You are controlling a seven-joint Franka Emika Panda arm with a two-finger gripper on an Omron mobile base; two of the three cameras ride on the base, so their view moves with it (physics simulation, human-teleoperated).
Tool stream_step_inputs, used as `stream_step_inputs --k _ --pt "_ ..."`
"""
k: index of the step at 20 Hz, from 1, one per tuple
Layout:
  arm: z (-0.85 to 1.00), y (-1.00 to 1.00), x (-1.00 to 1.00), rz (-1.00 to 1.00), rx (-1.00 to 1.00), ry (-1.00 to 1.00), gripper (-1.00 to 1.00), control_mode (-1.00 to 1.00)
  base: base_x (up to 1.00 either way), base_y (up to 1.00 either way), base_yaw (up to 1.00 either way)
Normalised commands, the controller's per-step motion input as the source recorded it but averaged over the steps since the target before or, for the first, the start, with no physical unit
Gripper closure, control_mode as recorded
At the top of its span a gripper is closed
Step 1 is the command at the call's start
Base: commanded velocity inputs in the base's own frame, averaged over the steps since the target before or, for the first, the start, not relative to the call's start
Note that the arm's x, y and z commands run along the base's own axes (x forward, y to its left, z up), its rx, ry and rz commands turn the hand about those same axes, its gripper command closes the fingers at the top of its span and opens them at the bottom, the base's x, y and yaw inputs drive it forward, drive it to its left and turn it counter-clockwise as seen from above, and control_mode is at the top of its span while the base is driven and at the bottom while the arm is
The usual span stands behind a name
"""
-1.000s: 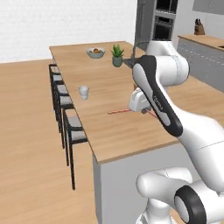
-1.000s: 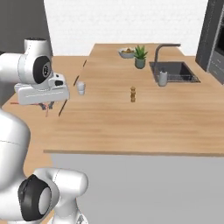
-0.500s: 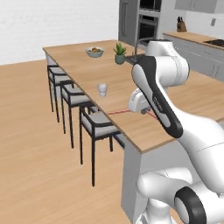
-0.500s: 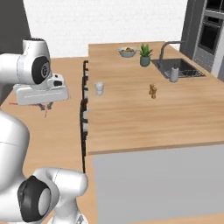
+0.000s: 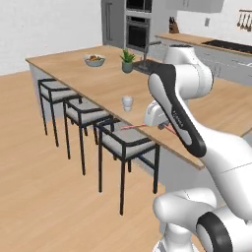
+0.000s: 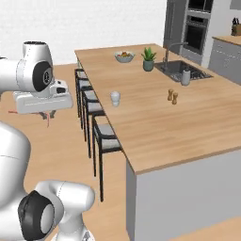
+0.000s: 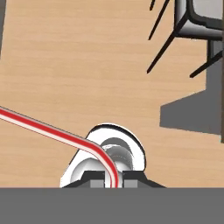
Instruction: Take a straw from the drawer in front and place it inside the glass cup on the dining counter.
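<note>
The gripper (image 7: pixel 111 181) pinches the red straw (image 7: pixel 52 133) tight between its jaws, out over the wood floor. The glass cup (image 5: pixel 128 102) stands on the dining counter (image 6: pixel 155 117), near the chairs (image 5: pixel 123 142).

Pincer (image 6: pixel 47 114) hangs under the white hand at left, out over the wood floor (image 6: pixel 66 150) off the table's (image 6: pixel 155 122) left edge, jaws closed on the straw (image 6: pixel 47 121), a thin red sliver poking down between them. Glass cup (image 6: pixel 115 98) stands upright near the table's left edge, about midway along; bowl (image 6: pixel 124 56) and potted plant (image 6: pixel 148 59) at the far end, sink (image 6: pixel 181 70) with grey bottle (image 6: pixel 186 77) by the right edge, two small brown shakers (image 6: pixel 172 96) mid-table. Black-framed chairs (image 6: pixel 96 127) line the left edge.
</note>
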Motion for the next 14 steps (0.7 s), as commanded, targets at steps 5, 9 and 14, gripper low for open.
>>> stream_step_inputs --k 5,9,14 --pt "0.0 0.0 0.0 0.0 0.0 0.0 1.0 1.0 0.48 0.98 -0.45" --pt "0.0 0.0 0.0 0.0 0.0 0.0 1.0 1.0 0.43 0.88 -0.49" --pt "0.0 0.0 0.0 0.0 0.0 0.0 1.0 1.0 0.32 0.87 -0.51"
